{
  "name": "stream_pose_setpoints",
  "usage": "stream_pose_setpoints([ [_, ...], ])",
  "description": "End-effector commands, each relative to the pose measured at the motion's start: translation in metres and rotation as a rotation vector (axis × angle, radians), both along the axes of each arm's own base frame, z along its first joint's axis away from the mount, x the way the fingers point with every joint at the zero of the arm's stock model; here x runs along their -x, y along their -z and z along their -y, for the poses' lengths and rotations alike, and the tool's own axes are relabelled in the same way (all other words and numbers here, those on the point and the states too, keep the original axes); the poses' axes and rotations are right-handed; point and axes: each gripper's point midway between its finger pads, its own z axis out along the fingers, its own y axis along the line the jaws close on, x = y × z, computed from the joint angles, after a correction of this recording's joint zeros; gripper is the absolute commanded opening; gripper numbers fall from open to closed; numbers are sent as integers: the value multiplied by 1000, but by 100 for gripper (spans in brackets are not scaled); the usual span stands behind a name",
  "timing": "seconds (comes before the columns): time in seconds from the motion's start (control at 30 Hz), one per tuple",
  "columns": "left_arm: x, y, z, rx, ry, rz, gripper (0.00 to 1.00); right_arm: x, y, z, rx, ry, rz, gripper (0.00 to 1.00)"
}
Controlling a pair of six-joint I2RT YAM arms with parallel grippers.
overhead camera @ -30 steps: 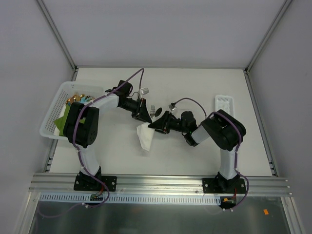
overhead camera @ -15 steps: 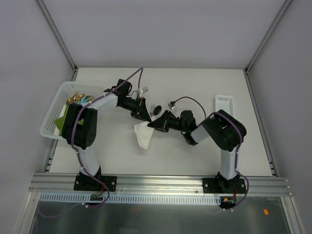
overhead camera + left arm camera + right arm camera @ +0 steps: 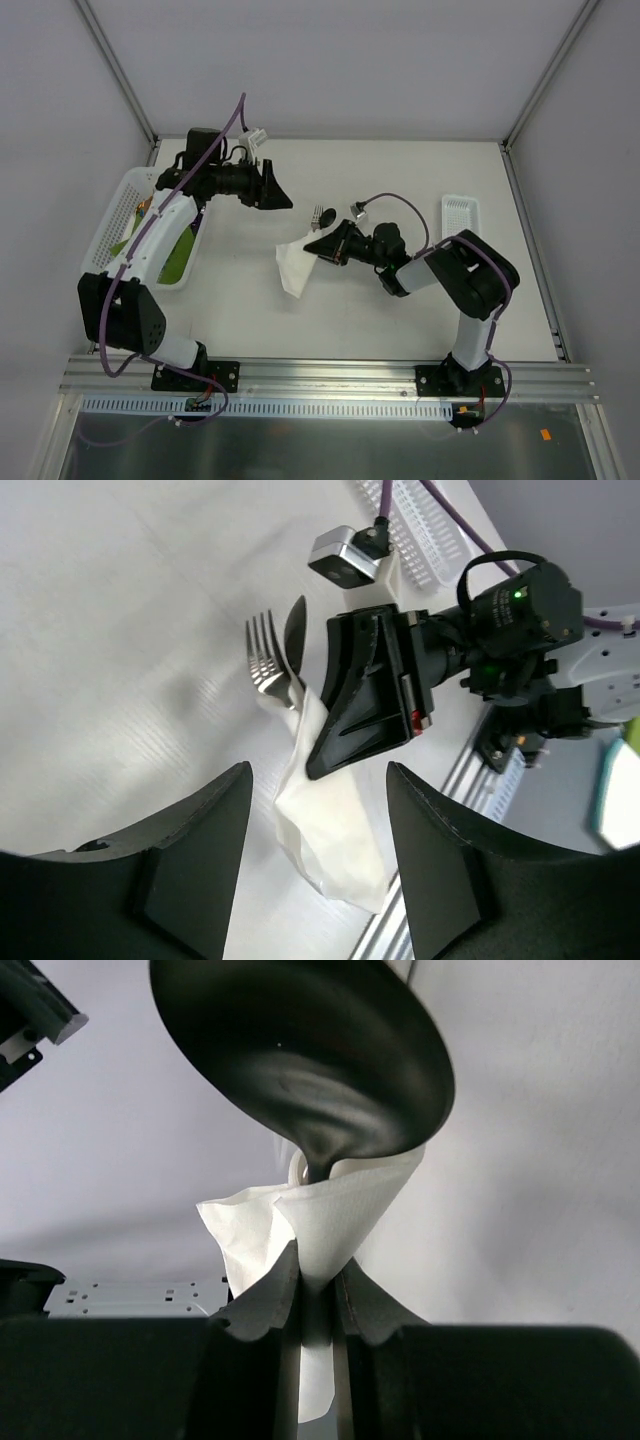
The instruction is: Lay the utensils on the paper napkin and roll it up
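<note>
The white paper napkin (image 3: pixel 298 270) is held crumpled above the table, wrapped round the handles of the fork (image 3: pixel 317 214) and the black spoon (image 3: pixel 330 213). Their heads stick out at the far end. My right gripper (image 3: pixel 316 243) is shut on the wrapped napkin. In the right wrist view the fingers (image 3: pixel 262 1300) pinch the napkin (image 3: pixel 330 1215) just below the spoon bowl (image 3: pixel 300 1060). My left gripper (image 3: pixel 277 193) is open and empty, raised at the back left, apart from the bundle. The left wrist view looks down on the napkin (image 3: pixel 340 840), fork (image 3: pixel 264 660), spoon (image 3: pixel 295 628) and right gripper (image 3: pixel 365 705).
A white basket (image 3: pixel 108 225) with green cloths and gold-coloured cutlery stands at the left edge, under the left arm. A small white tray (image 3: pixel 460 215) sits at the right. The metal rail (image 3: pixel 320 375) runs along the near edge.
My left gripper has let go of the bundle and drawn back up and to the left, away from the napkin. My right gripper has closed on the napkin, almost in place.
</note>
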Motion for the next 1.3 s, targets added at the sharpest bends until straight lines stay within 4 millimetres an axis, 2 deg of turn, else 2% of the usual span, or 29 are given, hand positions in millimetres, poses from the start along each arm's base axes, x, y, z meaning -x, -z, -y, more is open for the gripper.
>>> stream_pose_setpoints([
  [0.0,9,-33,-16,-117,-10,226,56,-7,-84,7,-154,73,242,0],
  [0.07,26,-29,-16,-191,25,272,56,-14,-79,9,-96,113,232,0],
  [0.1,33,-18,-18,-225,31,267,56,-14,-89,12,-94,129,248,0],
  [0.13,39,-12,-15,-262,42,283,56,-19,-81,14,-48,161,231,0],
  [0.2,54,-8,-14,-311,71,335,56,-21,-81,18,-3,189,228,0],
  [0.23,61,0,-13,-335,87,337,56,-22,-79,22,42,215,212,0],
  [0.37,80,-2,6,-360,164,404,56,-18,-79,27,191,244,247,0],
  [0.5,88,-2,21,-376,220,437,55,-15,-89,29,235,258,263,0],
  [0.57,92,-2,28,-380,239,442,57,-14,-94,29,225,259,266,0],
  [0.73,92,23,32,-409,227,340,57,-8,-110,28,181,261,284,0],
  [0.87,94,32,40,-384,234,268,67,-3,-120,26,127,252,286,0],
  [0.9,91,38,42,-392,233,243,67,-4,-120,27,116,254,285,0],
  [1.1,85,48,53,-375,234,184,68,0,-134,25,52,247,298,0],
  [1.27,82,55,52,-369,207,141,67,5,-145,26,16,237,323,0],
])
